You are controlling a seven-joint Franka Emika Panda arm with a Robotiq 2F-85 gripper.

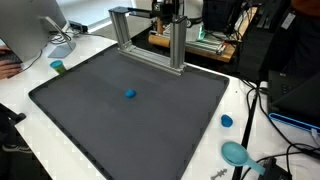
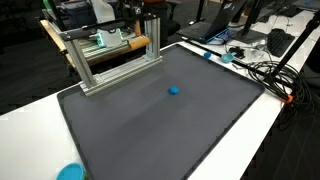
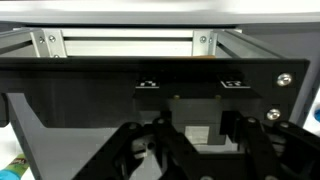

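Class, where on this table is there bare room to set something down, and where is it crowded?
Most of the mat is bare: the whole stretch between the frame and the near edge, all round the small blue piece. Crowded: the table strip by the cables and blue lid.

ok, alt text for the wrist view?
Close-up of a black panel fixed across an aluminium frame, filling most of the picture. The tool shows as dark linkages rising from the bottom edge in front of the panel; whether it is open or shut is unclear.
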